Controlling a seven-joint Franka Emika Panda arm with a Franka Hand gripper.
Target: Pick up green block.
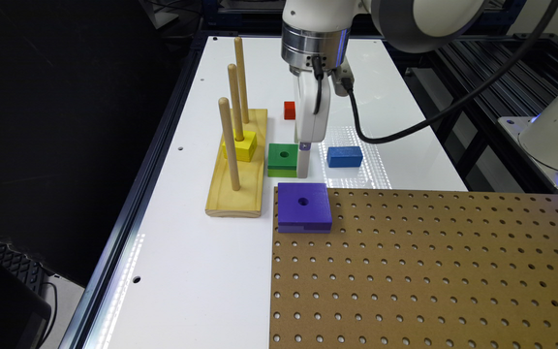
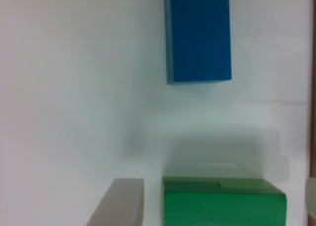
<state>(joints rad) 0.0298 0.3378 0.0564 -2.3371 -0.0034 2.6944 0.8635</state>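
The green block [image 1: 282,159] lies flat on the white table, dark green on top with a lime band below and a round centre hole. My gripper [image 1: 303,165] hangs straight down at the block's side toward the exterior view's right, its tip near table height. In the wrist view the green block [image 2: 224,204] sits between a grey finger [image 2: 118,206] and a pale sliver of the other finger at the picture's edge. The gripper [image 2: 217,196] is open, with small gaps on both sides of the block.
A blue block [image 1: 344,156] [image 2: 198,36] lies close by toward the exterior view's right. A wooden peg stand [image 1: 238,179] holding a yellow block [image 1: 241,146] stands on the other side. A purple holed block [image 1: 304,207] rests on the brown pegboard [image 1: 429,271]. A small red block [image 1: 289,110] lies farther back.
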